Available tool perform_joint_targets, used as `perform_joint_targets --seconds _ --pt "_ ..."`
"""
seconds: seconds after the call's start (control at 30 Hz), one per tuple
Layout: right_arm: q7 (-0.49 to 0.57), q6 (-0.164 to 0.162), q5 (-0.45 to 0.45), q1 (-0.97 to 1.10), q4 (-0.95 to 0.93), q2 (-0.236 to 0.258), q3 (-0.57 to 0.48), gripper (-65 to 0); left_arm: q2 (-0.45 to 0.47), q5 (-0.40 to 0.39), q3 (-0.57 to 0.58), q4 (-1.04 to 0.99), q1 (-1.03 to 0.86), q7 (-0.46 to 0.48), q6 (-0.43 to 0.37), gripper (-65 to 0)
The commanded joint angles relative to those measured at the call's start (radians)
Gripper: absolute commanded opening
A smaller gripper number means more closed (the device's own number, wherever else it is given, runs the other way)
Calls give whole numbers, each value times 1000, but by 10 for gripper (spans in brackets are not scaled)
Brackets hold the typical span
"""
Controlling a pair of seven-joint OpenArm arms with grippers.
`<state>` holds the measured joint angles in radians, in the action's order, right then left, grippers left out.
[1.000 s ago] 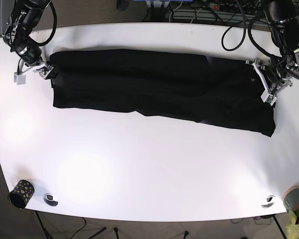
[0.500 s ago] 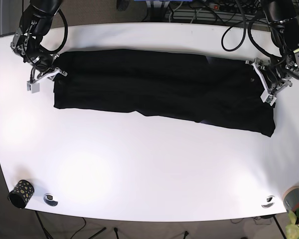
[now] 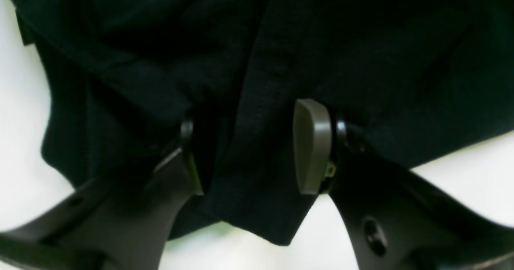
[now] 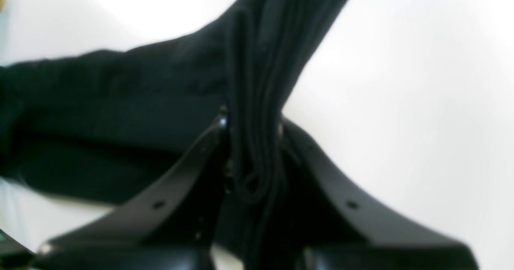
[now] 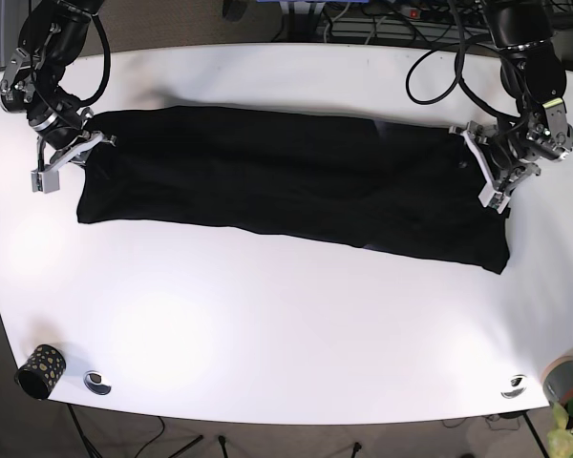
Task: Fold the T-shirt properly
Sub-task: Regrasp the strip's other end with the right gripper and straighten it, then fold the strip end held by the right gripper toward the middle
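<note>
The black T-shirt point(image 5: 286, 181) lies as a long folded band across the white table point(image 5: 286, 315). In the base view my right gripper point(image 5: 72, 157) is at the band's left end. The right wrist view shows that gripper point(image 4: 253, 141) shut on a bunched ridge of the T-shirt point(image 4: 120, 101). My left gripper point(image 5: 492, 176) is at the band's right end. In the left wrist view it point(image 3: 249, 149) is partly shut, and the T-shirt's point(image 3: 321, 41) edge is between the fingers point(image 3: 311, 145).
A black patterned cup point(image 5: 40, 370) and a small round piece point(image 5: 97, 382) sit at the table's front left edge. Another round piece point(image 5: 514, 386) and a grey pot with a plant point(image 5: 565, 382) are at the front right. Cables run behind the table.
The whole shirt has shifted left and slightly toward the front. Both grippers moved with it, the right gripper closing on the left end.
</note>
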<state>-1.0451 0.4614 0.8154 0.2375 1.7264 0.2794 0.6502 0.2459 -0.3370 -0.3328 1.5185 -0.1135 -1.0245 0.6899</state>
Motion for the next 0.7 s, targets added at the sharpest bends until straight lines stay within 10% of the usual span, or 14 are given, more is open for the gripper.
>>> perform_joint_targets --seconds 0.0,0.67 --pt "19 7 31 10 103 13 3 -650 -36 -14 13 -3 -5 -30 8 -371" --pt "22 13 22 -65 243 -130 -300 -650 -151 -12 77 -8 -5 -30 8 -372"
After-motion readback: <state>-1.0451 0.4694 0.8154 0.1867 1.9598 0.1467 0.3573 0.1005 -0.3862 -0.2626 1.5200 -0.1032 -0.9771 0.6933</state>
